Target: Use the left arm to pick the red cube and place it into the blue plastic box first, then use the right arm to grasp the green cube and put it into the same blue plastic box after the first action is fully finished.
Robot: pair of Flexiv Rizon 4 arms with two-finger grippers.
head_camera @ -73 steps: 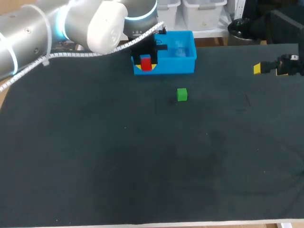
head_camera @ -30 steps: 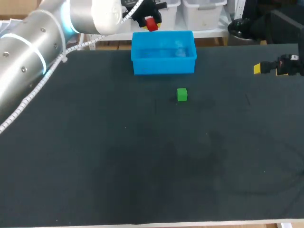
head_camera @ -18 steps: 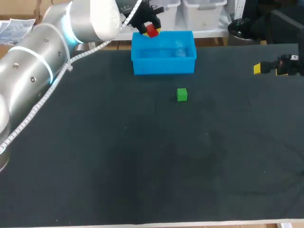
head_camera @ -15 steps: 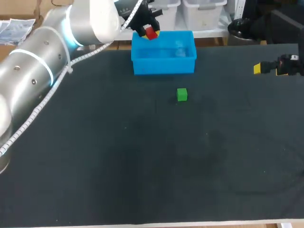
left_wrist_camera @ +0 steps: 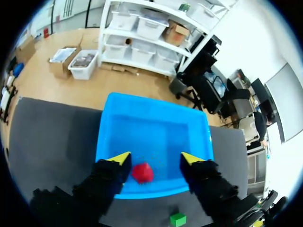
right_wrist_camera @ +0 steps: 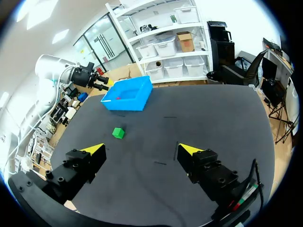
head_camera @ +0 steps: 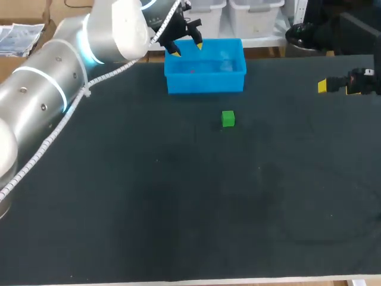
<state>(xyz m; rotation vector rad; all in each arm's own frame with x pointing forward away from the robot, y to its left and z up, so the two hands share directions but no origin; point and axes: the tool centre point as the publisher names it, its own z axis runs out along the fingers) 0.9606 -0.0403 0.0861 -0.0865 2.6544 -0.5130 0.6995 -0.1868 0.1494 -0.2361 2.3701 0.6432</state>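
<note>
The red cube (left_wrist_camera: 142,172) lies inside the blue plastic box (left_wrist_camera: 152,193), near its front wall; in the head view only a red speck (head_camera: 191,70) of it shows. My left gripper (head_camera: 187,49) hovers over the box's (head_camera: 205,82) left part, open, its yellow tips either side of the cube from above and touching nothing (left_wrist_camera: 155,158). The green cube (head_camera: 228,118) sits on the dark mat in front of the box, also seen past the left gripper's fingers (left_wrist_camera: 178,219). My right gripper (right_wrist_camera: 142,150) is open and empty at the table's right side (head_camera: 323,86), far from the green cube (right_wrist_camera: 118,133).
The table is covered by a dark mat (head_camera: 178,196) with only the box and the green cube on it. My left arm (head_camera: 53,71) stretches across the table's back left corner towards the box (right_wrist_camera: 128,101).
My left gripper carried the red cube down over the box and opened. The cube left the fingers and now lies in the box. The right arm and green cube stayed put.
</note>
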